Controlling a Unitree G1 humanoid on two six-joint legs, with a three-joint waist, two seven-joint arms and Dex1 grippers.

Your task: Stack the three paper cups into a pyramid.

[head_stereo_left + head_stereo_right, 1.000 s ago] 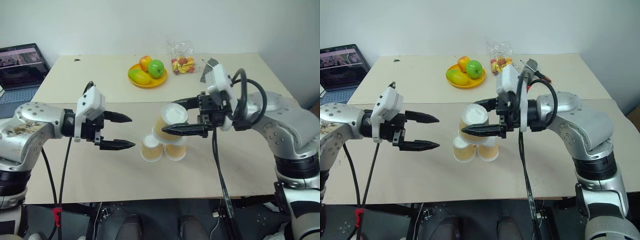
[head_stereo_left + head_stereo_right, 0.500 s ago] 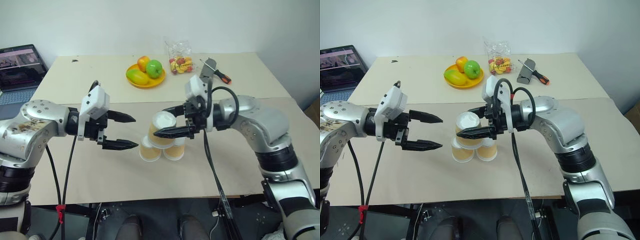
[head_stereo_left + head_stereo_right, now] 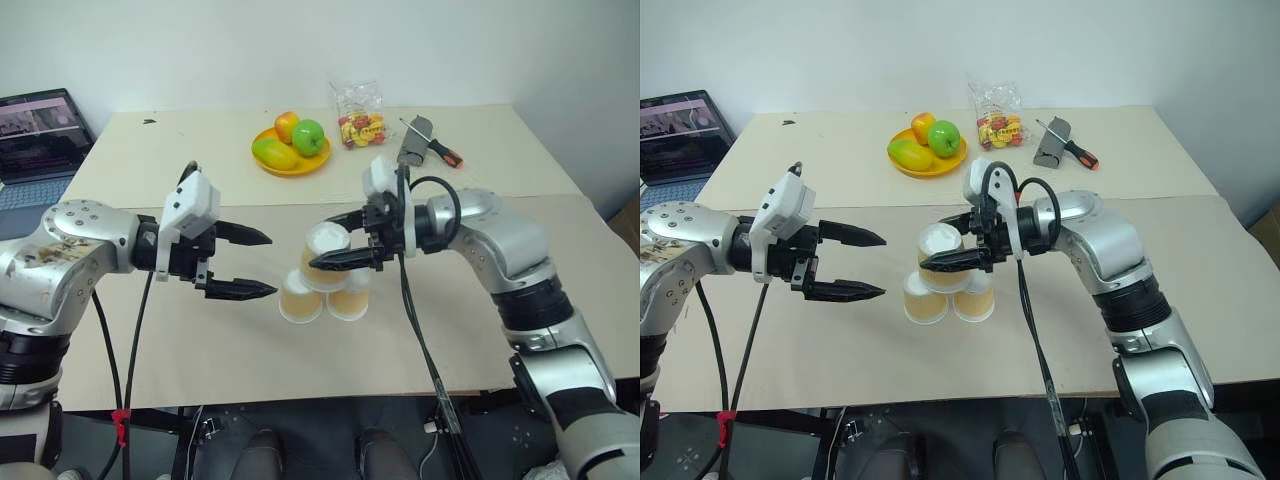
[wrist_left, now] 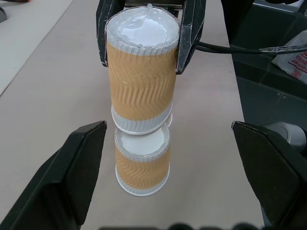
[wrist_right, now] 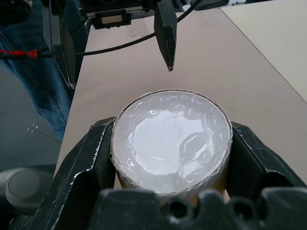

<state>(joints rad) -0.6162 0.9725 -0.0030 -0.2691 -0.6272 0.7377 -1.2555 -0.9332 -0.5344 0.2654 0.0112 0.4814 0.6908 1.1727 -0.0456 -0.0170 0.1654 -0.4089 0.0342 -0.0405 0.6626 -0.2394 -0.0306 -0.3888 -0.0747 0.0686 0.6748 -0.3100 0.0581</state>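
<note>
Two paper cups (image 3: 301,299) (image 3: 348,299) stand upside down, side by side, near the middle of the table (image 3: 180,340). The third paper cup (image 3: 326,262), tan with a white base facing up, is over the gap between them, slightly tilted. My right gripper (image 3: 318,245) is shut on it, one finger on each side. Its lower rim is at the tops of the two cups; I cannot tell if it rests on them. In the left wrist view this held cup (image 4: 141,81) is above a lower cup (image 4: 142,163). My left gripper (image 3: 272,265) is open, a little to the left of the cups.
At the back of the table are a yellow plate of fruit (image 3: 292,150), a clear bag of sweets (image 3: 360,115) and a tool with an orange handle (image 3: 428,148). A laptop (image 3: 40,130) is on the far left. The table's front edge is near the cups.
My right gripper has brought the held cup down and further over the two standing cups. The left gripper has stayed open and still. The camera view shifted a little.
</note>
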